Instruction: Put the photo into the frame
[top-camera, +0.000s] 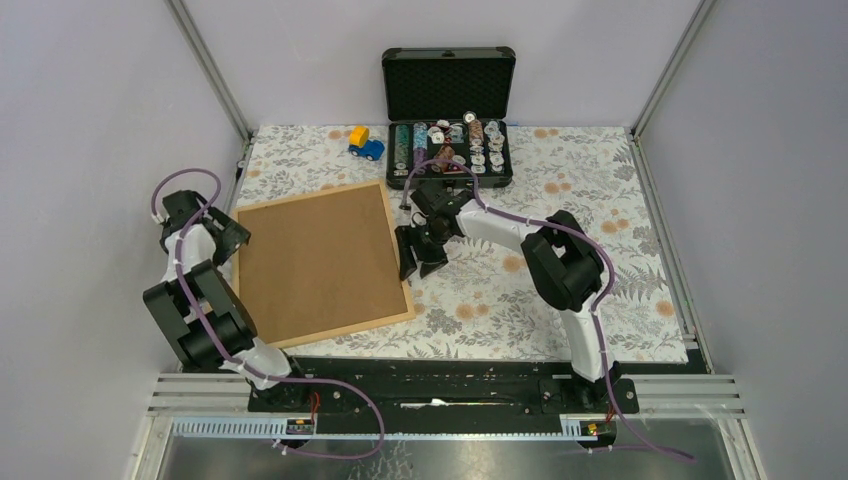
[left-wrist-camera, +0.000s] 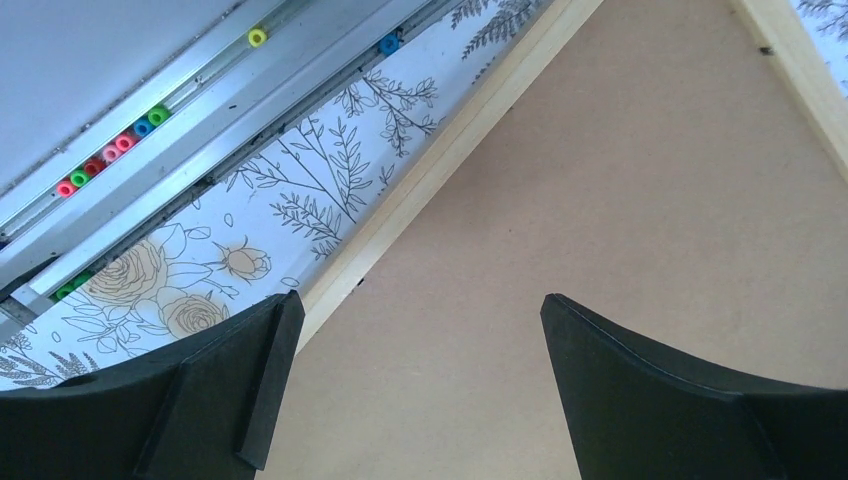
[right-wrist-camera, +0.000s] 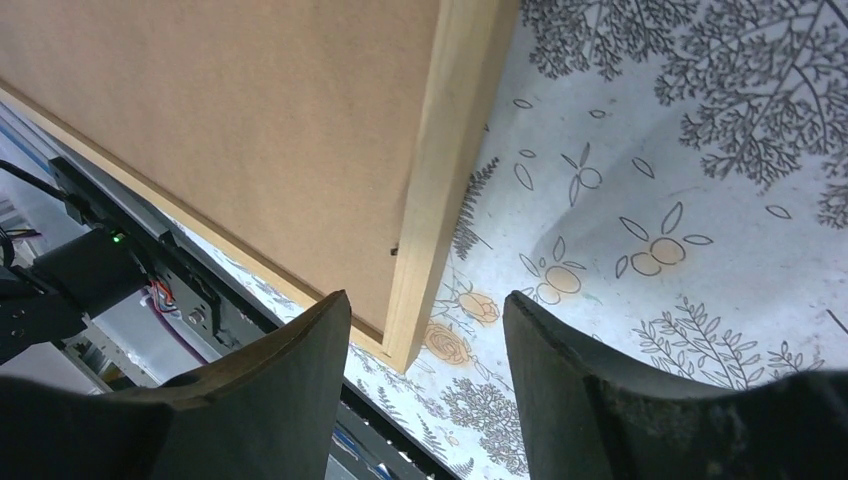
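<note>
1. I see the frame (top-camera: 350, 329) flat on the table (top-camera: 560, 180), backing board (top-camera: 320, 262) up.
2. Left gripper (left-wrist-camera: 420, 310) wide, empty, over its left edge.
3. Right gripper (right-wrist-camera: 428, 310) parted, empty, at its right edge.

The frame (top-camera: 340, 330) is pale natural wood around a plain brown board (top-camera: 320, 260). The cloth (top-camera: 600, 180) is white, printed with grey leaves and tan-orange flowers. The case (top-camera: 448, 85) is black, its chips (top-camera: 450, 140) multicoloured. The toy (top-camera: 365, 145) is yellow and blue.
</note>
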